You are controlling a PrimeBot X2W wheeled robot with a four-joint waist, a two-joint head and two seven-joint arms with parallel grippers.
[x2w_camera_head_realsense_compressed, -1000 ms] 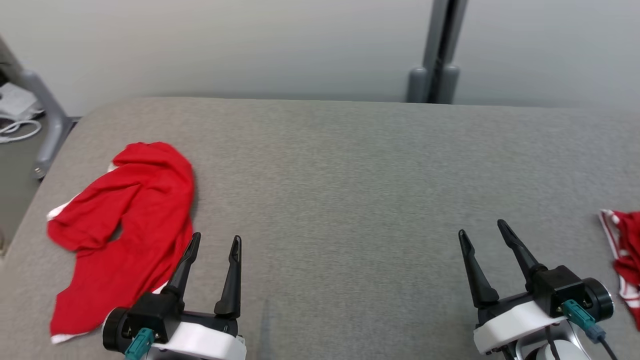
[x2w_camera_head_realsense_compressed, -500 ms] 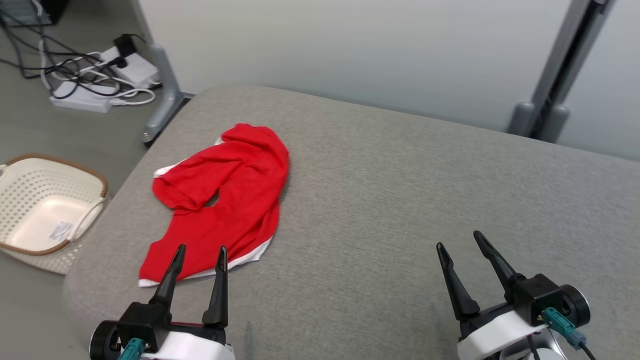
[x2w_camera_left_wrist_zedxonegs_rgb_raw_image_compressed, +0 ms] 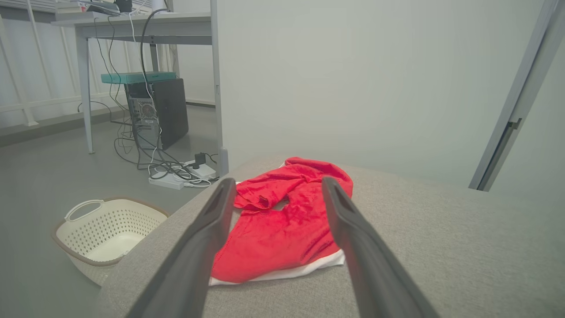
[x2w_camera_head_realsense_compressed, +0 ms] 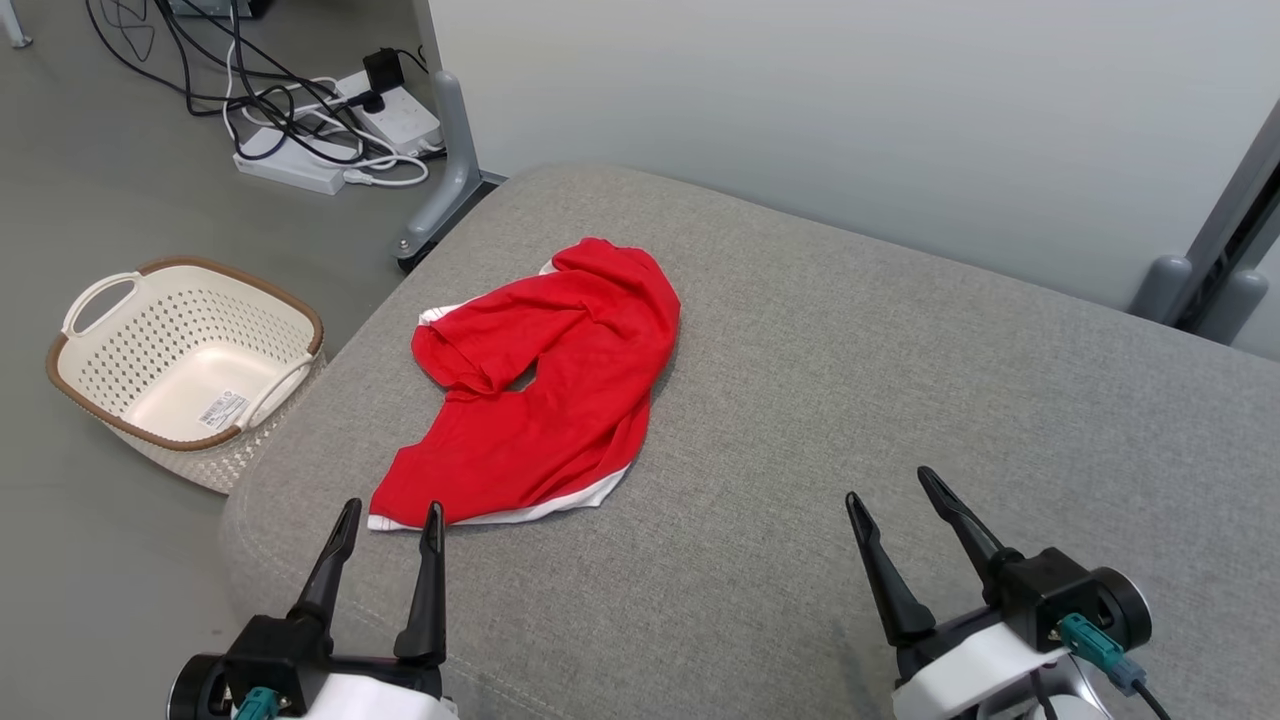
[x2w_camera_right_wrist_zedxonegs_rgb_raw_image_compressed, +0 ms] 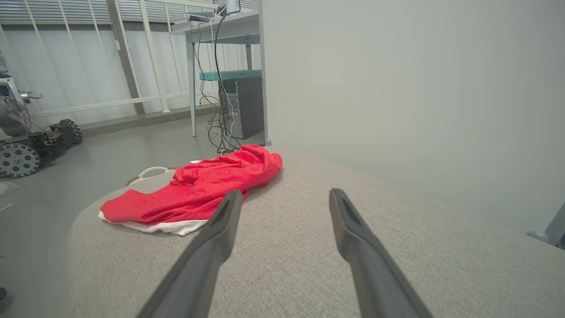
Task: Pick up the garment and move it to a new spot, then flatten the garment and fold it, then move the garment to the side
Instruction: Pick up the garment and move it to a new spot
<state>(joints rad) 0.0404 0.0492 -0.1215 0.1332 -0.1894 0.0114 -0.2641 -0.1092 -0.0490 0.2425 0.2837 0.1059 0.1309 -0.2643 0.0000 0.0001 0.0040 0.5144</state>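
So there's a cream perforated plastic basket with a brown rim [x2w_camera_head_realsense_compressed: 190,320] on the floor, just off the left corner of the grey fabric-covered table [x2w_camera_head_realsense_compressed: 900,400]; a small white label [x2w_camera_head_realsense_compressed: 222,408] sits on its bottom; the crumpled red garment with a white hem [x2w_camera_head_realsense_compressed: 550,400] lies on the table near that corner; the left gripper [x2w_camera_head_realsense_compressed: 392,507] is spread wide, gripping nothing, tips just short of the hem; the right gripper [x2w_camera_head_realsense_compressed: 888,485] gapes too, well off to the right; white power strips with tangled cables [x2w_camera_head_realsense_compressed: 400,110] sit on the floor beyond, beside a grey metal leg [x2w_camera_head_realsense_compressed: 447,180].
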